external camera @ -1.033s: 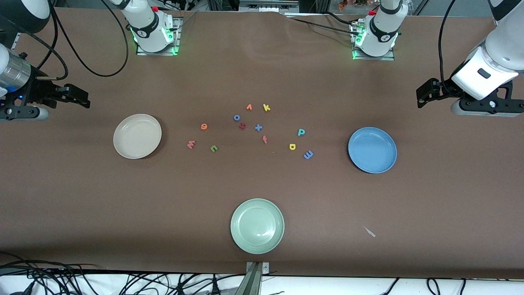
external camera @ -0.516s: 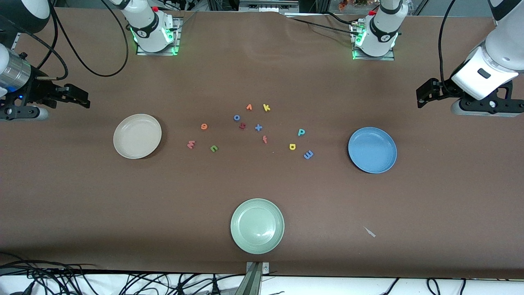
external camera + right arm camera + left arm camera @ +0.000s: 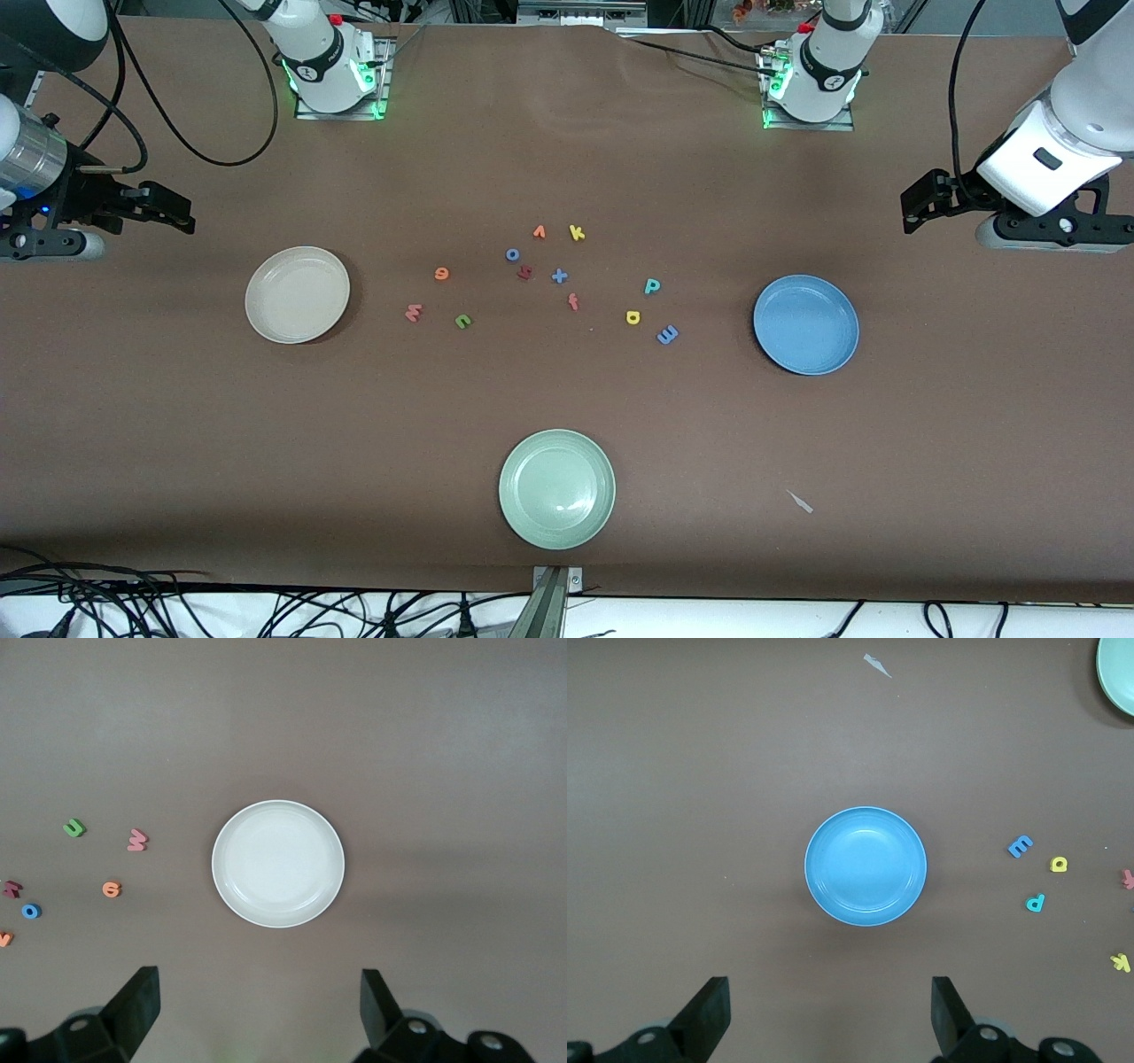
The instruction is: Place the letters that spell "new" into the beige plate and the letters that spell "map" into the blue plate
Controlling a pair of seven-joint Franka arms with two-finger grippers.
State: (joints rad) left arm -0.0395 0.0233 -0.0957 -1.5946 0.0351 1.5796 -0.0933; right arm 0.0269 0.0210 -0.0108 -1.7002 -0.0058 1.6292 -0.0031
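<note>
Six stray letters (image 3: pixel 559 276) between both word groups, pale green plate (image 3: pixel 556 488) nearer.

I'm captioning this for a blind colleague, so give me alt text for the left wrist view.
A round blue plate sits empty on a brown table, with the open left gripper hovering over the table beside it. Three small foam letters lie apart from the plate: a blue m, a yellow a and a teal p.

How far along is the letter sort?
Done: nothing. The beige plate and blue plate hold no letters. In hand: nothing; left gripper and right gripper are open above those plates. Left: n, e, w, m, a, p.
</note>
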